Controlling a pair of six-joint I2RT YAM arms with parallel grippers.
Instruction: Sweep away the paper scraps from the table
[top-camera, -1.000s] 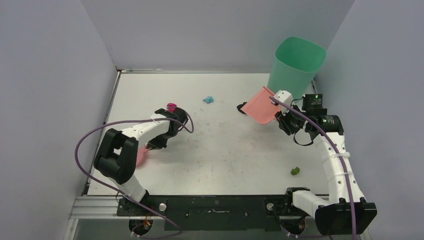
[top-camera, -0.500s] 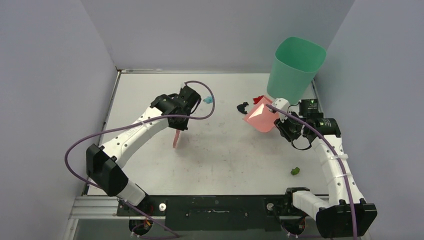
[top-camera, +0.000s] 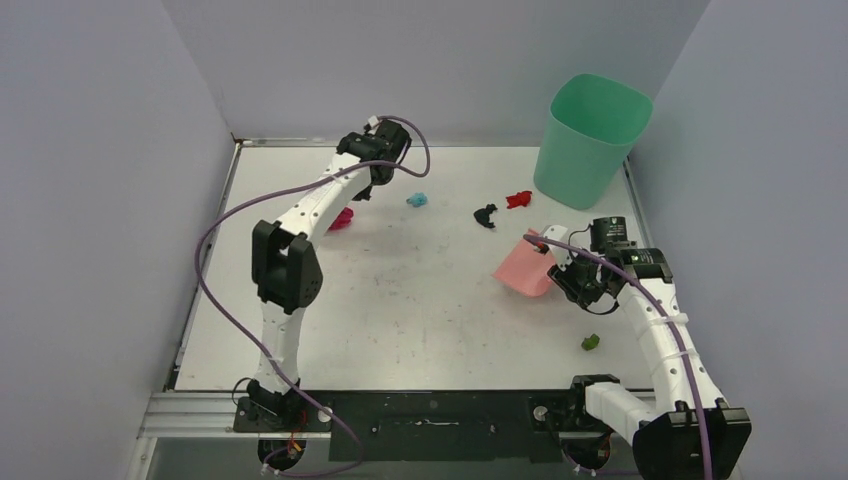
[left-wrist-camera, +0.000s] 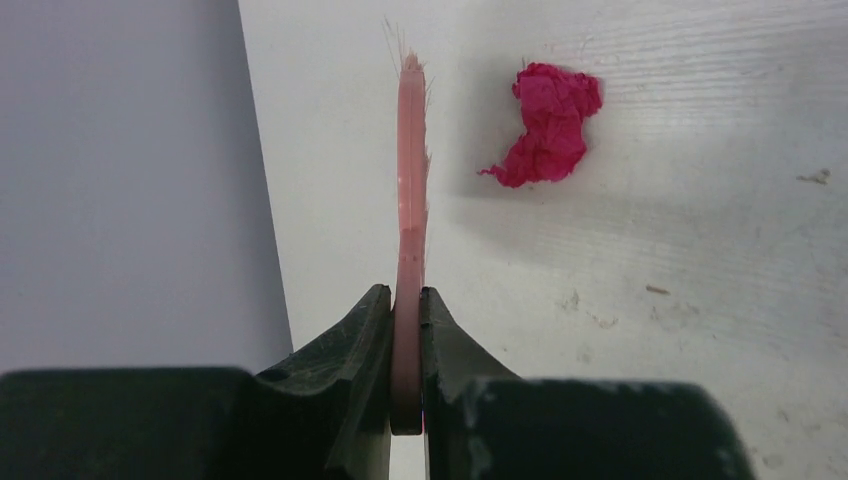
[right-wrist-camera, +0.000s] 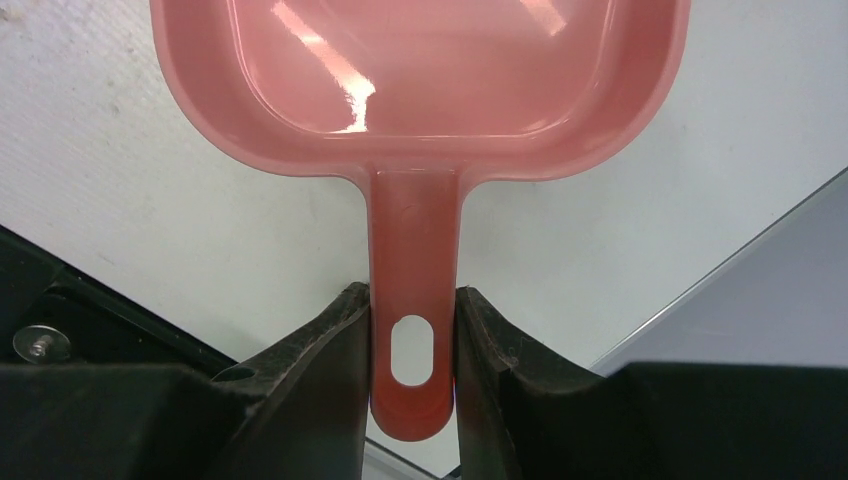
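Note:
Paper scraps lie on the table (top-camera: 420, 300): magenta (top-camera: 342, 218) at the back left, light blue (top-camera: 417, 200), black (top-camera: 486, 214), red (top-camera: 518, 199) and green (top-camera: 591, 342) at the near right. My left gripper (top-camera: 365, 190) is at the far back left, shut on the pink brush (left-wrist-camera: 408, 200), seen edge-on. The magenta scrap (left-wrist-camera: 548, 122) lies just right of the brush tip. My right gripper (top-camera: 565, 272) is shut on the handle of the pink dustpan (top-camera: 523, 266), which is empty (right-wrist-camera: 420, 80).
A green bin (top-camera: 590, 140) stands at the back right corner. Grey walls close in the left, back and right. The left wall (left-wrist-camera: 120, 180) is close beside the brush. The black front rail (top-camera: 430, 412) carries the arm bases.
My left arm has swung from the middle left to the far back with the brush. My right gripper has brought the dustpan down and nearer, away from the bin. The red and black scraps now show.

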